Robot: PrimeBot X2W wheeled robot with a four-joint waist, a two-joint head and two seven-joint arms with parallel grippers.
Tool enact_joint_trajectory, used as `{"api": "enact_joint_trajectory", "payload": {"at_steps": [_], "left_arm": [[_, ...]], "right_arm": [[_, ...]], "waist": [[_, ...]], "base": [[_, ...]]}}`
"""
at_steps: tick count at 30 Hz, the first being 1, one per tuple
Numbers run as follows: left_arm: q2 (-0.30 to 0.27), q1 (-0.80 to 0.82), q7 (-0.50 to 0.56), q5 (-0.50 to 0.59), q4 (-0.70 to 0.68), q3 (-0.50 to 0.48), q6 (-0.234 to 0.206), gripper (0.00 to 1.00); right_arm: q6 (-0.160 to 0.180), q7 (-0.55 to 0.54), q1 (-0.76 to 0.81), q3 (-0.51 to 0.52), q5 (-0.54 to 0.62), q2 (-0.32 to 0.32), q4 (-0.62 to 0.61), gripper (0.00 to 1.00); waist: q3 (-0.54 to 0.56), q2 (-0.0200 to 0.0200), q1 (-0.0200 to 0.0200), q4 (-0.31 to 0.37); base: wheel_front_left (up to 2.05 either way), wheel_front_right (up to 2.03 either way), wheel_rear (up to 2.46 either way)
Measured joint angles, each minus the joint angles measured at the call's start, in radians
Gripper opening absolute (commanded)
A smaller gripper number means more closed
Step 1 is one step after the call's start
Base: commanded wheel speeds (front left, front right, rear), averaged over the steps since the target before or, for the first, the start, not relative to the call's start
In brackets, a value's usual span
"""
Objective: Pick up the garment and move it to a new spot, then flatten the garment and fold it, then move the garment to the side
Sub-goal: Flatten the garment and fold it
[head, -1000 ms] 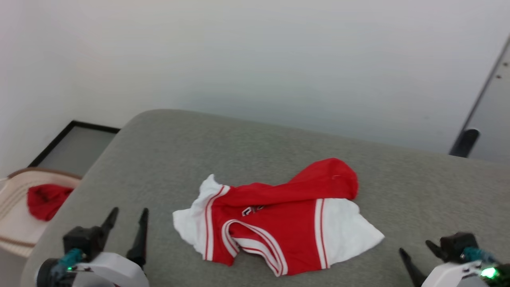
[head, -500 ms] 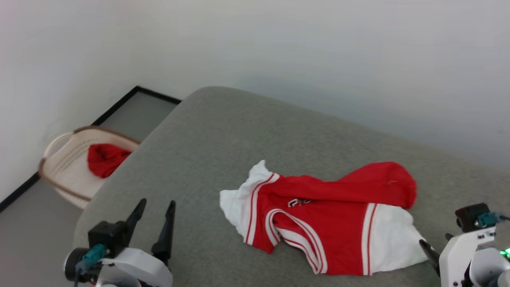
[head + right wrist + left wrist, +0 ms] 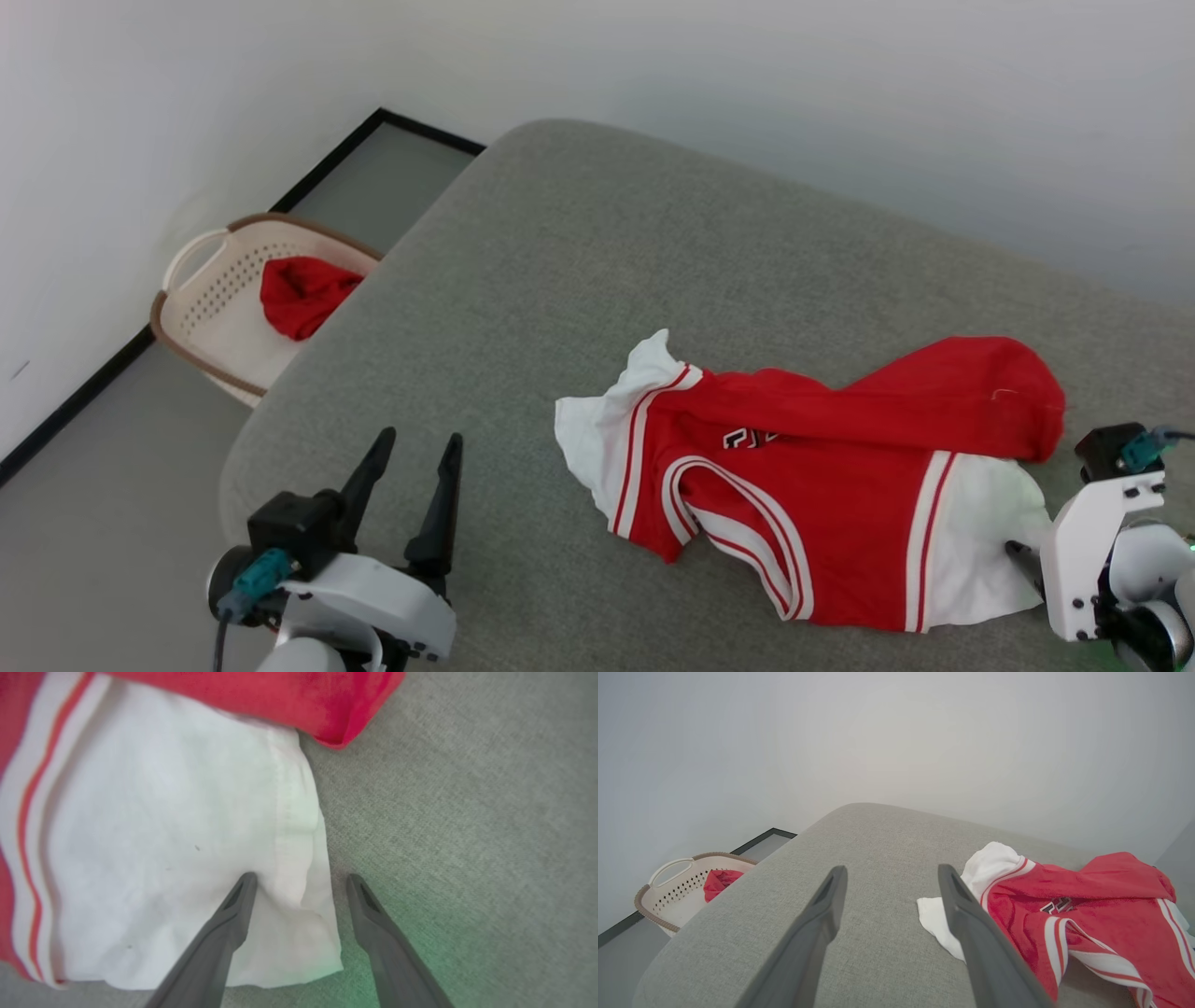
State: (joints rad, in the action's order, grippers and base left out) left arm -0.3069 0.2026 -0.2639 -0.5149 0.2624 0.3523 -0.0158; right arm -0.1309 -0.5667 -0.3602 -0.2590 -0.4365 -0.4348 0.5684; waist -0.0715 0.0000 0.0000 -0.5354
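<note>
The garment (image 3: pixel 822 476), a red jersey with white sleeves and striped trim, lies crumpled on the grey cushion (image 3: pixel 579 261). Its black lettering is partly folded under. My left gripper (image 3: pixel 421 435) hovers open to the left of it, clear of the cloth; in the left wrist view the left gripper (image 3: pixel 892 869) has the garment (image 3: pixel 1092 905) to its right. My right gripper (image 3: pixel 301 877) points down, open, astride the edge of the white sleeve (image 3: pixel 177 849), with one fingertip (image 3: pixel 247 882) on the sleeve and the other on the cushion. In the head view the right gripper (image 3: pixel 1027 557) sits at the garment's right end.
A cream laundry basket (image 3: pixel 201 280) stands on the floor left of the cushion and holds a small all-red cloth (image 3: pixel 303 294). A pale wall runs behind the cushion. The cushion's rounded left edge (image 3: pixel 280 411) drops to the grey floor.
The head camera has turned, so the whole picture has shifted. My right gripper has tipped downward and come onto the white sleeve's edge. Both grippers stay open.
</note>
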Motion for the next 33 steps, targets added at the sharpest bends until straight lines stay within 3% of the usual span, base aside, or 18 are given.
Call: {"api": "enact_joint_trajectory", "payload": {"at_steps": [3, 4, 5, 14, 19, 33], "left_arm": [[0.019, 0.003, 0.0, 0.016, 0.011, -0.012, 0.017, 1.0], [0.026, 0.005, 0.0, 0.02, 0.014, -0.015, 0.02, 1.0], [0.032, 0.006, 0.0, 0.024, 0.018, -0.018, 0.027, 1.0], [0.059, 0.019, 0.0, 0.041, 0.08, -0.036, 0.064, 1.0], [0.062, 0.037, 0.0, 0.044, 0.109, -0.03, 0.078, 1.0], [0.058, 0.052, 0.0, 0.056, 0.133, -0.018, 0.086, 1.0]], "right_arm": [[0.0, -0.023, -0.023, -0.002, -0.026, 0.002, 0.027, 1.0], [0.0, -0.029, -0.028, -0.003, -0.031, 0.001, 0.035, 0.44], [0.0, -0.033, -0.034, -0.007, -0.033, 0.001, 0.041, 0.0], [-0.001, -0.032, -0.041, -0.014, -0.065, -0.02, 0.06, 0.0], [-0.001, -0.035, -0.007, 0.03, -0.093, -0.061, 0.047, 0.0], [-0.001, -0.105, 0.109, 0.168, -0.089, -0.166, -0.072, 0.0]], "waist": [[-0.015, 0.0, 0.0, -0.008], [-0.018, 0.0, 0.0, -0.01], [-0.019, 0.0, 0.0, -0.012], [0.002, 0.0, 0.0, -0.005], [0.024, 0.0, 0.0001, 0.007], [0.037, 0.0, 0.0, 0.139]], "base": [[0.0, 0.0, 0.0], [0.0, 0.0, 0.0], [0.0, 0.0, 0.0], [0.0, 0.0, 0.0], [0.0, 0.0, 0.0], [0.0, 0.0, 0.0]]}}
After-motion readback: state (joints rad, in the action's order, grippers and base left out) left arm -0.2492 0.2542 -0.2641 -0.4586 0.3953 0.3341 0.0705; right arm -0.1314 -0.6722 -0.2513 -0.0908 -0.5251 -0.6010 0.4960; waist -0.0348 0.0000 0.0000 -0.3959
